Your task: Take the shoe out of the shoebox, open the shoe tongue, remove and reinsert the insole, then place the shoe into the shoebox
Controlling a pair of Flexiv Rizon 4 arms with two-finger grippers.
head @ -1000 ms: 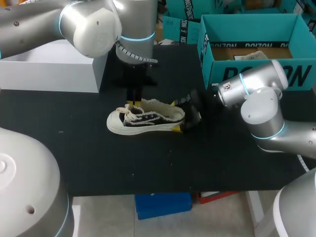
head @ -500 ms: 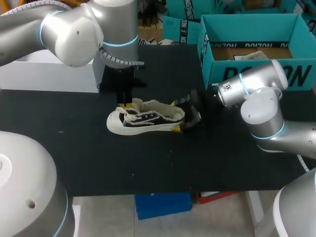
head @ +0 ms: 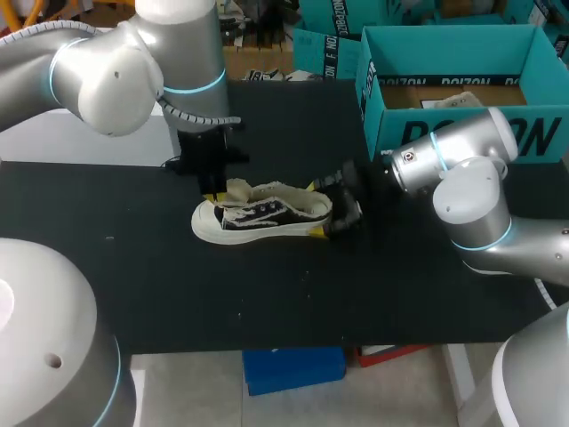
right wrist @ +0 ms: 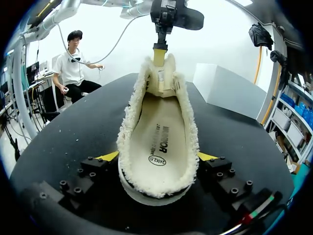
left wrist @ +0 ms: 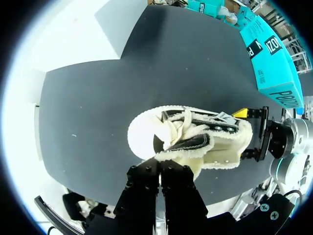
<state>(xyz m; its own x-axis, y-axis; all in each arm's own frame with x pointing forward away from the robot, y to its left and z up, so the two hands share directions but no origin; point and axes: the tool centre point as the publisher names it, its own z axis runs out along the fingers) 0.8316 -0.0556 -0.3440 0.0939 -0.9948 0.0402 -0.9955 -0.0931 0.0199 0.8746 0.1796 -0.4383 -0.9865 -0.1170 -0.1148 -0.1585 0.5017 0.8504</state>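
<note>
Biggest thing first: the flat black surface [head: 400,294] is carrying everything. The open teal cardboard shoebox [head: 542,133] is sitting at its far right corner, well apart from the action.

The cream-and-black fleece-lined canvas sneaker [head: 262,215] is lying out of the box, on its sole, in the middle of the surface. Here's the bit I'm caring about: its long axis is running side to side, toe pointing toward my left arm's side and heel toward my right arm's side.

My right end effector [head: 316,210] is clamping the heel, with one yellow tip pressing on each side. From that wrist I'm looking straight down the length of the sneaker toward the toe.

My left end effector [right wrist: 159,55] is hanging above the toe end. As far as I can tell it's pinching the top edge of the fuzzy cream tongue [right wrist: 162,81], holding it upright and clear of the opening.

That's exposing the flat cream printed insole [right wrist: 159,137] along the whole inside, lying between the two end effectors.

I'm guessing the insole pull needs to go up and back toward the heel. The left one is looking like the better bet for it, since the right is busy anchoring the heel.
</note>
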